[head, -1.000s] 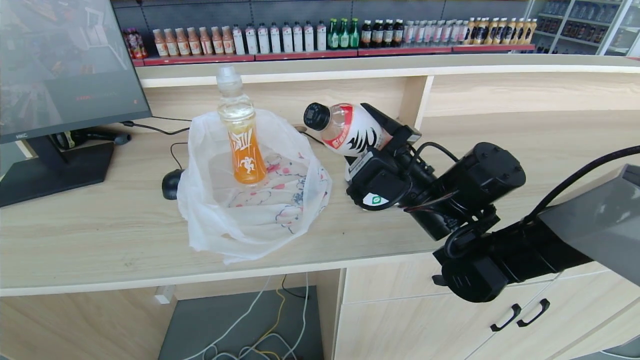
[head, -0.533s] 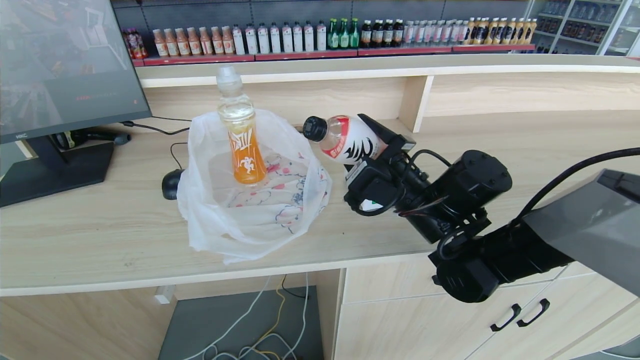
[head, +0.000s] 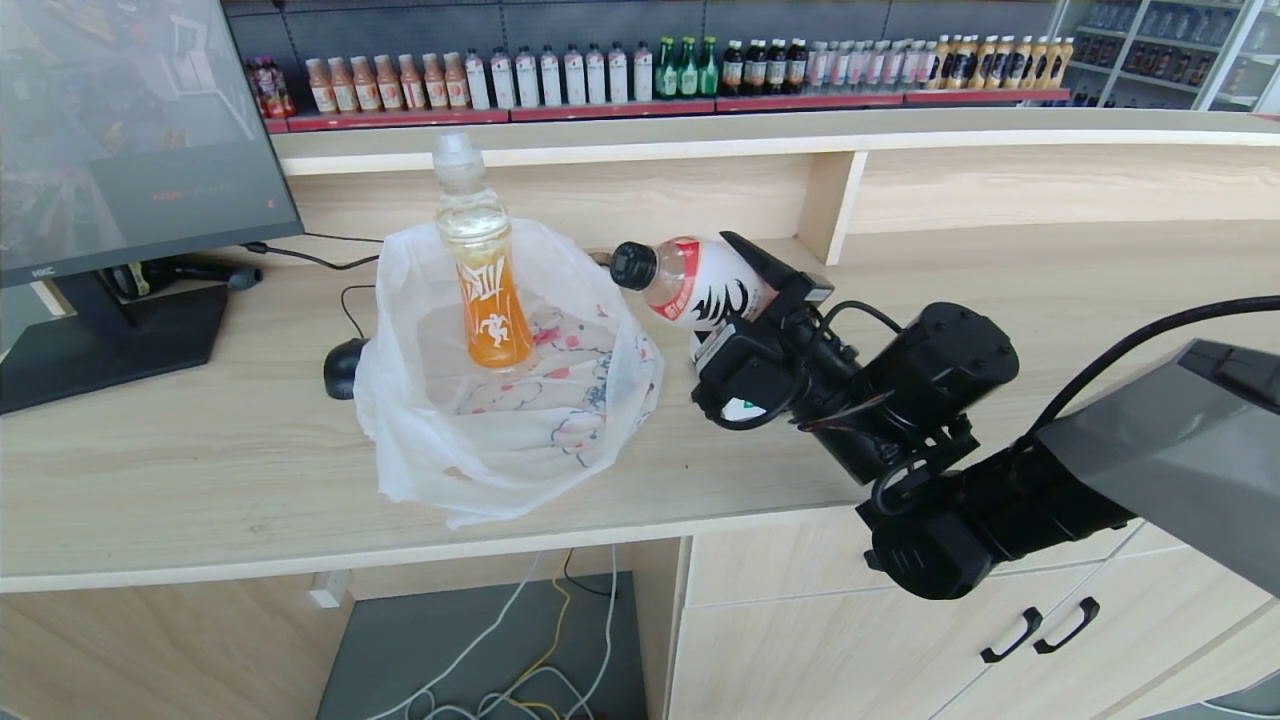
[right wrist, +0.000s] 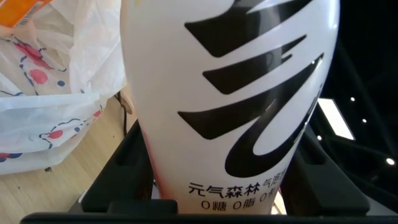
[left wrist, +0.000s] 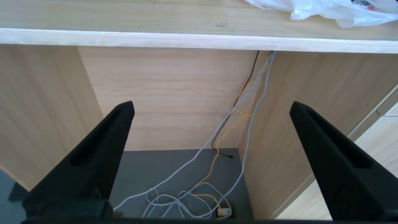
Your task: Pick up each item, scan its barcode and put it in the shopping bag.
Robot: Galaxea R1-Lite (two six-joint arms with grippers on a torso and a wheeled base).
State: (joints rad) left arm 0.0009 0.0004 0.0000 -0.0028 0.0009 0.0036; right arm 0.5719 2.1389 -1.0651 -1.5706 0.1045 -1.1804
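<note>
My right gripper is shut on a white bottle with black brush marks, a red band and a black cap. The bottle lies tilted, cap toward the shopping bag, just right of its rim and above the counter. Up close in the right wrist view the white bottle sits between the black fingers, with the bag beside it. An orange drink bottle with a clear cap stands upright inside the bag. My left gripper hangs open below the counter edge, holding nothing.
A monitor on its stand is at the left, with a handheld scanner and a black mouse near the bag. A raised wooden ledge runs behind the counter. Cables hang under the desk; drawers are below right.
My right gripper has carried the white bottle lower and slightly left, closer to the bag's rim. The bag and the orange bottle have stayed put.
</note>
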